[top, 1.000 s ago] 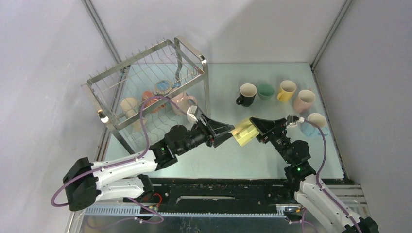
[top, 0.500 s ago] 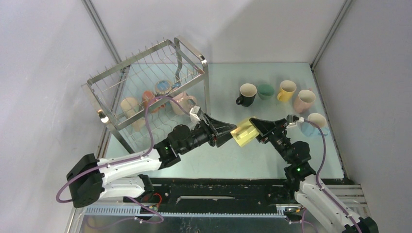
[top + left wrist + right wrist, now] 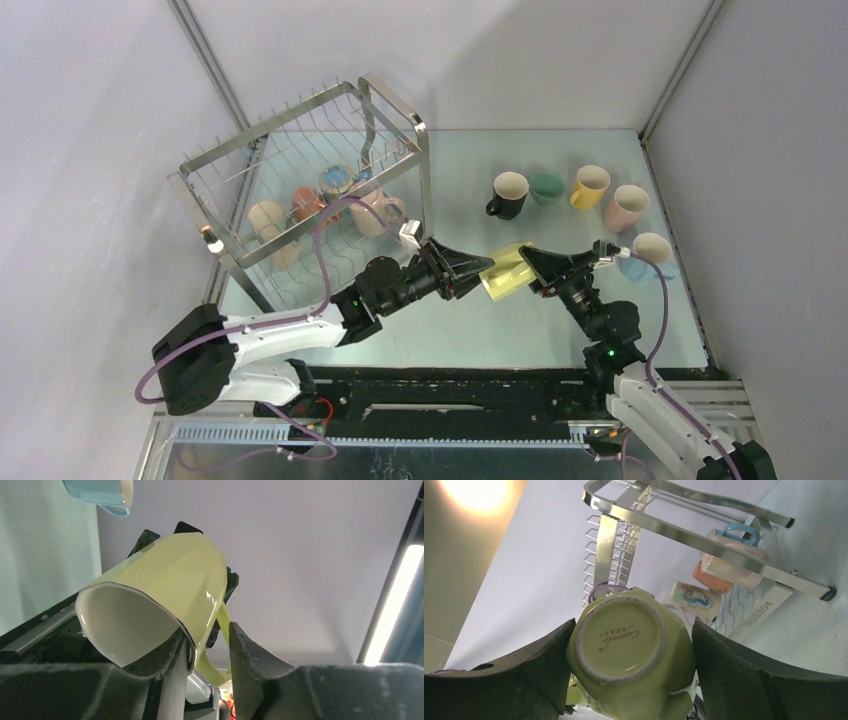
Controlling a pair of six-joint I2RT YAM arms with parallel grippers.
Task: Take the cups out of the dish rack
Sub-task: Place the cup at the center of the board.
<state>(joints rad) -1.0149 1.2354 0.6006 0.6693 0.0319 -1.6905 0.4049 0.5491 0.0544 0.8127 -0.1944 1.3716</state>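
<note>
A lime cup [image 3: 505,270] hangs in the air over the middle of the table, lying on its side between both grippers. My right gripper [image 3: 528,262] is shut on its body near the base [image 3: 629,645], one finger on each side. My left gripper [image 3: 487,268] meets it from the left. In the left wrist view its jaws [image 3: 207,630] are closing around the rim wall of the cup [image 3: 170,575]. The dish rack [image 3: 300,150] stands at the back left, with beige [image 3: 267,218], orange-red [image 3: 305,203], patterned [image 3: 338,180] and pink [image 3: 372,212] cups on its lower tier.
Several cups stand on the table at the back right: black [image 3: 508,194], green [image 3: 546,187], yellow [image 3: 590,186], pink [image 3: 626,207] and light blue [image 3: 648,256]. Enclosure walls rise on the left, back and right.
My left arm has reached to the right up to the lime cup, and its jaws are closing around the rim. The right gripper has kept hold of the cup and barely moved.
</note>
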